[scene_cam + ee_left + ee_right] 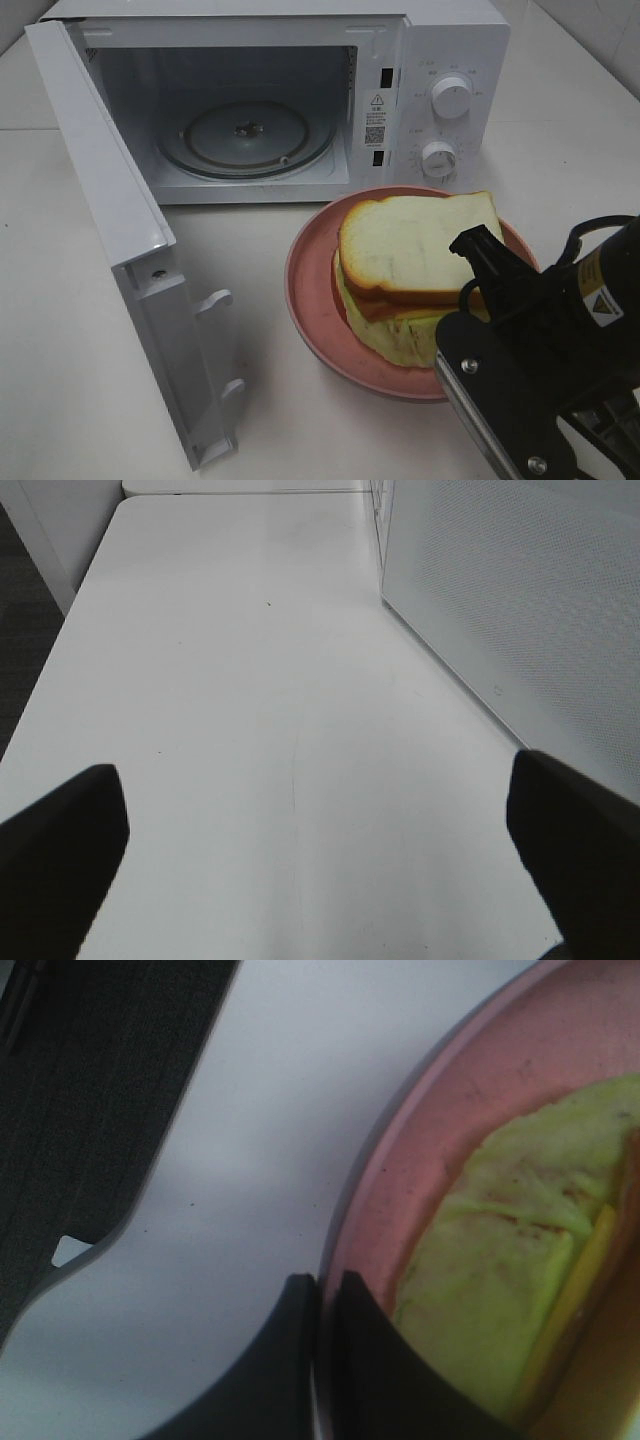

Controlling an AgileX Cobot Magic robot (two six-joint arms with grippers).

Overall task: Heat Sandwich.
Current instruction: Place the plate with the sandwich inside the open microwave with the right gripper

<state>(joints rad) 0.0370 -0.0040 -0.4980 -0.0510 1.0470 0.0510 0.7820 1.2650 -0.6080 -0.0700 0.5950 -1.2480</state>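
- A plain white counter (60,400) carries a white microwave (440,40). Its door (110,200) is swung fully open and the glass turntable (245,135) is bare.
- On the right gripper (320,1295) the jaws are pinched narrow, with the thin rim of the round pink plate (440,1140) caught between them.
- Just inside that rim lies the sandwich (420,245). It is two pale bread slices over a yellow-green layer, stacked on the plate in front of the microwave's control knobs.
- The sandwich looks light and soft, and its loose layers would likely squash or slide under a direct pinch.
- The stiff plate rim is the better hold. Gripped at one edge, though, the smooth plate could tip, so it wants to be kept level.
- The left gripper (318,825) has its jaws spread wide on nothing, over bare counter beside the door's perforated panel.
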